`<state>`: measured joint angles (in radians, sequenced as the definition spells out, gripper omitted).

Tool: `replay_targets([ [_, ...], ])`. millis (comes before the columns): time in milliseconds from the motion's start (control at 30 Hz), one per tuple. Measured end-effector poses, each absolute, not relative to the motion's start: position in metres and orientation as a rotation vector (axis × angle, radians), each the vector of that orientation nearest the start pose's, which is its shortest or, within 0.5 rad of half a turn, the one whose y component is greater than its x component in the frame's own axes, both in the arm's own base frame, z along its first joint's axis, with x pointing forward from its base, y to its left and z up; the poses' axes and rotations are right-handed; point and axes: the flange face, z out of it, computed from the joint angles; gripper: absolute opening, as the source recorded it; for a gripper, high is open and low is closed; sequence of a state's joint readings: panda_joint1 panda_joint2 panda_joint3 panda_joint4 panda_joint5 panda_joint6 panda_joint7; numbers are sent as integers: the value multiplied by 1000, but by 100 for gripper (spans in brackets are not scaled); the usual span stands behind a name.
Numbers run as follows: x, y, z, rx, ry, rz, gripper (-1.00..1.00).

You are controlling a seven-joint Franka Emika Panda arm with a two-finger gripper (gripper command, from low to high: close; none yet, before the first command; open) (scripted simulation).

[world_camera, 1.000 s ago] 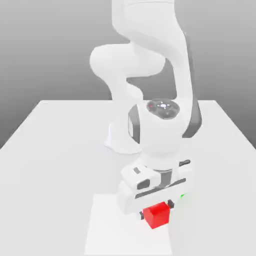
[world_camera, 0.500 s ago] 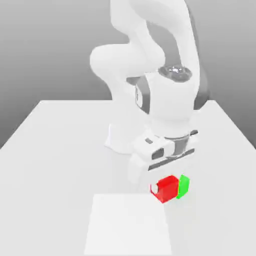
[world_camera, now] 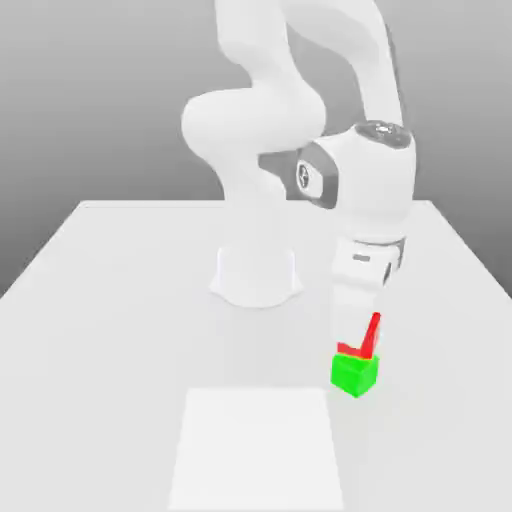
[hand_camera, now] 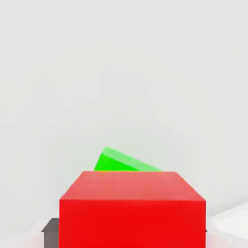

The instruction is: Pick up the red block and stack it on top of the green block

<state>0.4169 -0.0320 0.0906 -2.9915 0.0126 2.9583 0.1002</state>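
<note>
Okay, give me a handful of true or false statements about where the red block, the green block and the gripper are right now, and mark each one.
1. The gripper is shut on the red block. True.
2. The green block sits on the table, below the red block in the exterior view. True.
3. The red block lies flat on the table, far from the green block. False: it is held in the gripper, just above the green block.
4. The green block stands on the exterior view's left half of the table. False: it stands right of centre, in front of the arm's base.
5. In the hand view, the green block peeks out past the red block. True.
</note>
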Motion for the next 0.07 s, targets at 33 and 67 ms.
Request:
replay_targets([
  [33, 272, 150, 182, -3082, -616, 2, 100],
  [67, 272, 150, 182, -3082, -616, 2, 100],
])
